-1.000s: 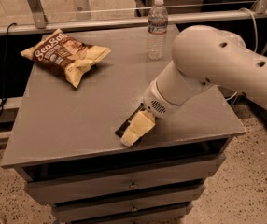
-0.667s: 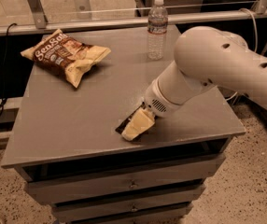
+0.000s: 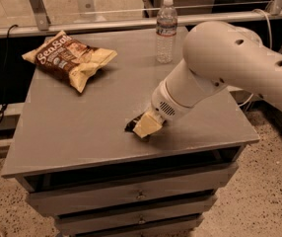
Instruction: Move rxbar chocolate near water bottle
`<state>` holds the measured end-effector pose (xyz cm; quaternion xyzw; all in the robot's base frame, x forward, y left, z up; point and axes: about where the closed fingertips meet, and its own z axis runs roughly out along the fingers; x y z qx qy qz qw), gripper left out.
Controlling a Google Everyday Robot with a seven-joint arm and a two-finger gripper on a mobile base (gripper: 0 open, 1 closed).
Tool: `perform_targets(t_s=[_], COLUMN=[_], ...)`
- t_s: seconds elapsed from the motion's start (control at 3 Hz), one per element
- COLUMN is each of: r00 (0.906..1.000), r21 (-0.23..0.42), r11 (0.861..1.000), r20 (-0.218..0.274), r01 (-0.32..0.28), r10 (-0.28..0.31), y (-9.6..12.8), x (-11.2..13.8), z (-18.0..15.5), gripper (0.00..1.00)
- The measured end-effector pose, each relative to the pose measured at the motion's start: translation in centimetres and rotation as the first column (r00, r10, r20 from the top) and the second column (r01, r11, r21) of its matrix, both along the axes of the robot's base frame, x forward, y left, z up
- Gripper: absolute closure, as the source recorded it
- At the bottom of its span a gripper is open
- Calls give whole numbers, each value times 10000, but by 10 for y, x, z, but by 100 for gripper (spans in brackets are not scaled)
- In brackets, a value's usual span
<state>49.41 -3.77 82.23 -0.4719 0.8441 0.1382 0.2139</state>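
Camera view gives me the rxbar chocolate, a small flat black wrapper bar (image 3: 132, 126), lying on the flat grey table top (image 3: 82, 127), right of centre and near the front edge but short of it. Only a dark corner of the bar shows; the rest is covered. The gripper (image 3: 146, 126), cream-coloured at its tip, sits right over the bar, down at the table surface. Whether it is clamped on the bar or only resting over it I cannot tell.

Bare grey surface lies between the bar and the tall clear plastic water bottle with a white cap (image 3: 166, 33), which stands upright near the back edge, well apart from the bar. The yellow-and-brown chip bag (image 3: 68, 59) lies toward the back left corner, well apart from both and off the line between them. To the left of the bar the top is bare out to the left edge.

The thick white robot arm (image 3: 220, 68) comes in from the right, passes over the right half of the table and hides the surface beneath it; it is cut off at the right border. A metal rail (image 3: 82, 26) runs just behind the table. Grey drawers (image 3: 141, 195) sit below the top.
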Motion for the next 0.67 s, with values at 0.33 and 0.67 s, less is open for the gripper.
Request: perform_targets(t_s=[0.33, 0.67], r00=[10000, 9940], r21=[-1, -151], r11=[10000, 9993], r20=[5, 1044], r01=[2, 355], r10=[-2, -338], y=[0, -30], x=[0, 22], z=[5, 37], gripper=[100, 100])
